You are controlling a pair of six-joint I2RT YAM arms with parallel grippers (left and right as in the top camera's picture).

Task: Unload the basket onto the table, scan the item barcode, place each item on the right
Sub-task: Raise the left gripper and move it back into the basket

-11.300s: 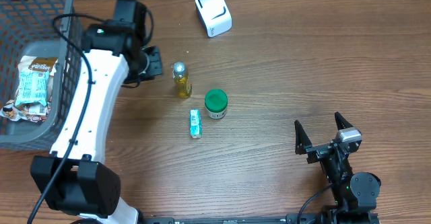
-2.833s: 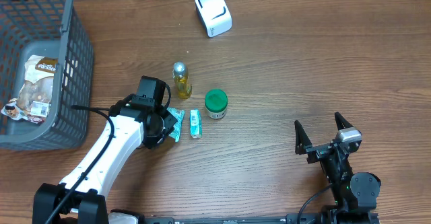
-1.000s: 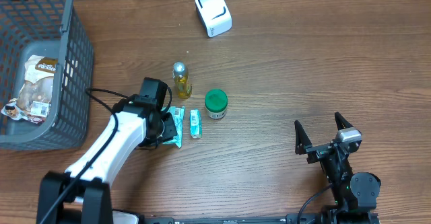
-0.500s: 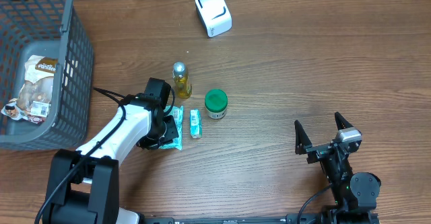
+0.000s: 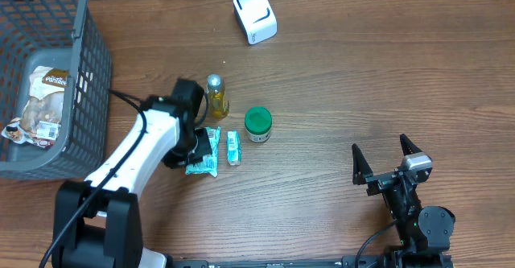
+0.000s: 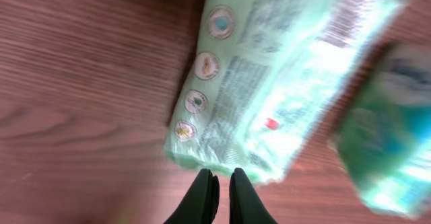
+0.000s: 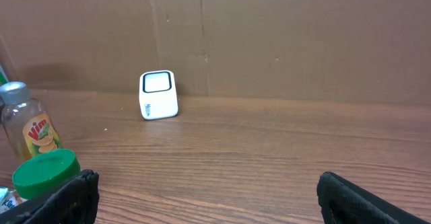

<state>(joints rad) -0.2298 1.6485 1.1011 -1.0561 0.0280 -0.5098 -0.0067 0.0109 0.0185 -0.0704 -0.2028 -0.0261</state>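
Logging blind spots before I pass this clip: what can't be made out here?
- Left wrist: green packet print and barcode, motion-blurred; also whether the left gripper pinches its edge.
- Overhead: that gripper, hidden under its own arm.
- Overhead: wrapper in the basket, cut by the left edge.

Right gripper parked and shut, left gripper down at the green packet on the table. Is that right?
No: the right gripper is parked but open, jaws spread wide, per the overhead view. The left gripper is at the green packet.

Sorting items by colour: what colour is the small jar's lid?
Green; the jar lid shows best in the overhead view.
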